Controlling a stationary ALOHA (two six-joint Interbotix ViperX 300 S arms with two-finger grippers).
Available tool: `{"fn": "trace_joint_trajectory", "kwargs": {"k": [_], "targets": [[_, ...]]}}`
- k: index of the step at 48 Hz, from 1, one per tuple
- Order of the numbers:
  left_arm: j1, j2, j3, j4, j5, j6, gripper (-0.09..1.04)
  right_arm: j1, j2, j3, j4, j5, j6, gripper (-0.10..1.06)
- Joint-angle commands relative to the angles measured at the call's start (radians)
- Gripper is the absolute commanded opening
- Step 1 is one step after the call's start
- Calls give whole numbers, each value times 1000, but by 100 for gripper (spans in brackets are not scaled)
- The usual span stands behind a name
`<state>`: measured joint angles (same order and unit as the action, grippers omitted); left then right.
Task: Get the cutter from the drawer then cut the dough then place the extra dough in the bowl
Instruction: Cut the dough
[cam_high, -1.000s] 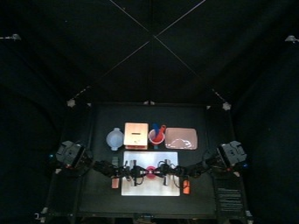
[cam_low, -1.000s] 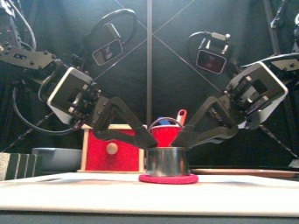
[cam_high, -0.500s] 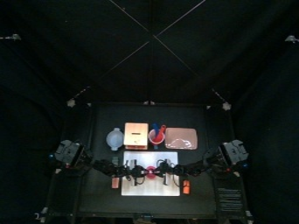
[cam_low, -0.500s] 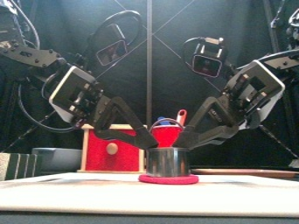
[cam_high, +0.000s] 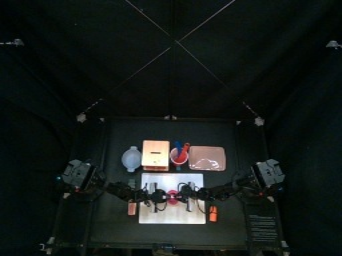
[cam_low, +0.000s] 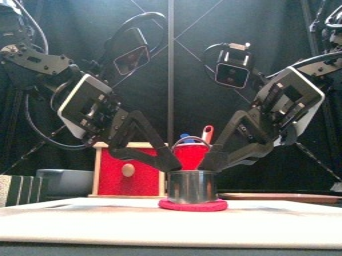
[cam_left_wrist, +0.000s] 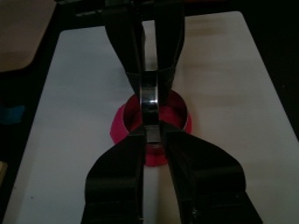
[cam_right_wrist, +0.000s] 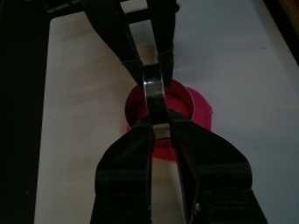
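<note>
The cutter (cam_low: 194, 185) stands upright on the red dough (cam_low: 194, 206), which spreads out as a thin rim around its foot. Both are at the middle of the white cutting board (cam_high: 187, 215), near the front of the tabletop (cam_high: 114, 225).

Seen from above, the left end effector (cam_left_wrist: 149, 131) meets the cutter from 9 o'clock and the right end effector (cam_right_wrist: 155, 125) from 3 o'clock. Each is narrowed to a pinch on the cutter's top. They seem to grip a thin metal strip, apparently the wire handle, which runs straight between them along the 9-to-3 line. The two arms are equally close and mirror each other.

The cut looks to be in hand, with the extra dough not yet freed. A straight vertical lift would likely keep the handle from twisting between the two pinches.

Beyond the board, the blue-grey bowl (cam_high: 130, 158) lies at about 11 o'clock from the cutter, so the left arm is probably the nearer one for carrying dough there. The wooden box (cam_high: 156, 155) and the red cup (cam_high: 179, 153) are near 12 o'clock, and the pink tray (cam_high: 211, 158) is at 1 o'clock.
</note>
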<state>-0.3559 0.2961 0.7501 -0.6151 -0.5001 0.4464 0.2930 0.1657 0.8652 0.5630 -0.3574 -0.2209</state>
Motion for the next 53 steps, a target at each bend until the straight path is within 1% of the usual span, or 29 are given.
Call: {"fn": "trace_joint_trajectory", "kwargs": {"k": [1, 19, 36, 53], "targets": [[-37, 28, -12, 11, 48, -3, 58, 11, 23, 11, 3, 54, 9, 45], [-58, 57, -20, 2, 51, -5, 58, 12, 69, -15, 8, 91, 11, 45], [-101, 78, -20, -78, 61, -5, 58, 14, 81, -25, 26, 110, 12, 45], [-120, 103, -23, -112, 71, -6, 58, 17, 104, -35, 34, 141, 12, 45]]}}
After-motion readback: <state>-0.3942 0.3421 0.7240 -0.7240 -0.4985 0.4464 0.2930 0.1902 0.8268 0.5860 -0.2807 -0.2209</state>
